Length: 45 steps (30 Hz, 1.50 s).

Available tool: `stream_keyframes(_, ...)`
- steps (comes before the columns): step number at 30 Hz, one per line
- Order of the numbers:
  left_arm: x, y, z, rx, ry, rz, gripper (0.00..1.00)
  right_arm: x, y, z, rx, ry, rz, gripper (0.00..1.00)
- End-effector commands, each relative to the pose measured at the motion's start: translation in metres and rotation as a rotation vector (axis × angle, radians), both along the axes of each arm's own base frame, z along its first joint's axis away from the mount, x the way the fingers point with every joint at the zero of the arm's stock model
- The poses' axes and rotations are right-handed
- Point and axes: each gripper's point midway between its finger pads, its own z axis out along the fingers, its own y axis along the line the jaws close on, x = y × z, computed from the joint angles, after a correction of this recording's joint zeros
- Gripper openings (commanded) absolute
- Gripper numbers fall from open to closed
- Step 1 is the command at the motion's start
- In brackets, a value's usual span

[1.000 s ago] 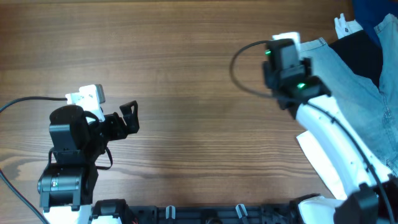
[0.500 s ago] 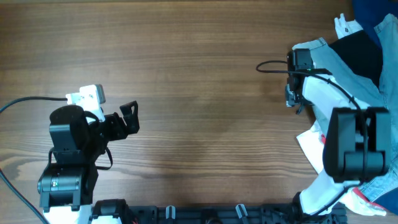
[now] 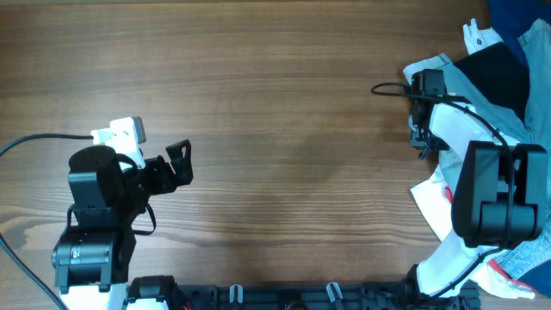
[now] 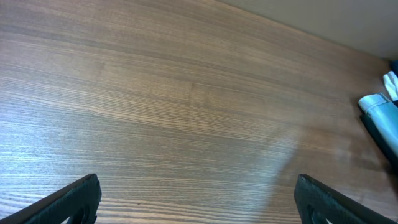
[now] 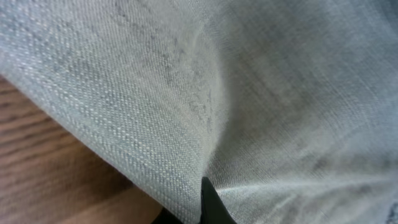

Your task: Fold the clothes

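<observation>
Overhead top-down; left wrist skims table (image 4: 186,93); right wrist against shorts (image 5: 261,93).

- Denim shorts (image 3: 482,95): run off the right edge of the overhead view, with the right arm lying across them
- Right wrist view: denim fills most of the frame at close range, soft in places; which part of the shorts it is cannot be told
- Right gripper (image 5: 208,205): only a dark sliver shows at the bottom edge; cloth puckers toward it, possibly pinched; jaw state unreadable
- Left gripper (image 4: 199,199): only the two fingertips (image 4: 78,199) show, cut by the bottom edge
- Black garment (image 3: 499,73) and dark blue cloth (image 3: 516,17): cut by the frame's edges
- Small white item (image 3: 475,34): too small to identify
</observation>
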Motion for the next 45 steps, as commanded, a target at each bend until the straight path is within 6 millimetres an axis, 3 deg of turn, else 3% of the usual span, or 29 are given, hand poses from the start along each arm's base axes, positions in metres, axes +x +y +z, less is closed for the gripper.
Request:
stream_keyframes(1, 0.001, -0.004, 0.010, -0.013, -0.024, -0.015, 1.00, 0.023, -0.006, 0.074, -0.035, -0.167, 0.002, 0.04)
stream_keyframes(4, 0.001, -0.004, 0.010, -0.013, -0.024, -0.015, 1.00, 0.028, -0.006, 0.132, -0.050, -0.309, 0.018, 0.04)
stream_keyframes(6, 0.001, -0.004, 0.010, -0.014, -0.024, -0.015, 1.00, 0.031, 0.004, 0.165, -0.002, -0.420, 0.062, 0.04)
stream_keyframes(11, 0.001, -0.004, 0.010, -0.013, -0.024, -0.015, 1.00, 0.032, 0.040, 0.205, 0.160, -0.550, 0.223, 0.04)
stream_keyframes(14, 0.001, -0.004, 0.010, -0.014, -0.024, -0.015, 1.00, 0.034, 0.081, 0.219, 0.251, -0.562, 0.420, 0.05)
stream_keyframes(16, 0.001, -0.004, 0.010, -0.014, -0.024, -0.015, 1.00, 0.029, 0.078, 0.240, 0.152, -0.613, 0.385, 0.04)
stream_keyframes(18, 0.001, -0.004, 0.010, -0.014, -0.024, -0.015, 1.00, 0.022, 0.060, 0.261, 0.050, -0.679, 0.289, 0.04)
stream_keyframes(21, 0.001, -0.004, 0.010, -0.013, -0.024, -0.015, 1.00, 0.019, 0.062, 0.254, 0.056, -0.642, 0.302, 0.04)
stream_keyframes(24, 0.001, -0.004, 0.010, -0.013, -0.024, -0.015, 1.00, 0.022, 0.079, 0.221, 0.159, -0.548, 0.357, 0.05)
stream_keyframes(27, 0.001, -0.004, 0.010, -0.013, -0.023, -0.014, 1.00, 0.025, 0.090, 0.178, 0.242, -0.419, 0.370, 0.12)
stream_keyframes(31, 0.001, -0.004, 0.010, -0.013, -0.024, -0.014, 1.00, 0.031, 0.090, 0.147, 0.258, -0.336, 0.347, 0.04)
stream_keyframes(35, 0.001, -0.004, 0.010, -0.013, -0.024, -0.015, 1.00, 0.036, 0.097, 0.149, 0.281, -0.363, 0.340, 0.04)
stream_keyframes(37, 0.001, -0.004, 0.010, -0.013, -0.025, -0.015, 1.00, 0.040, 0.118, 0.172, 0.281, -0.396, 0.453, 0.04)
stream_keyframes(41, 0.003, -0.004, 0.012, -0.012, -0.037, -0.015, 1.00, 0.049, 0.201, 0.253, 0.292, -0.555, 0.712, 0.04)
stream_keyframes(43, 0.003, -0.004, 0.012, -0.012, -0.037, -0.015, 1.00, 0.046, 0.250, 0.268, 0.332, -0.601, 0.818, 0.04)
stream_keyframes(45, 0.004, -0.004, 0.011, -0.013, -0.032, -0.015, 1.00, 0.046, 0.289, 0.267, 0.380, -0.627, 0.878, 0.04)
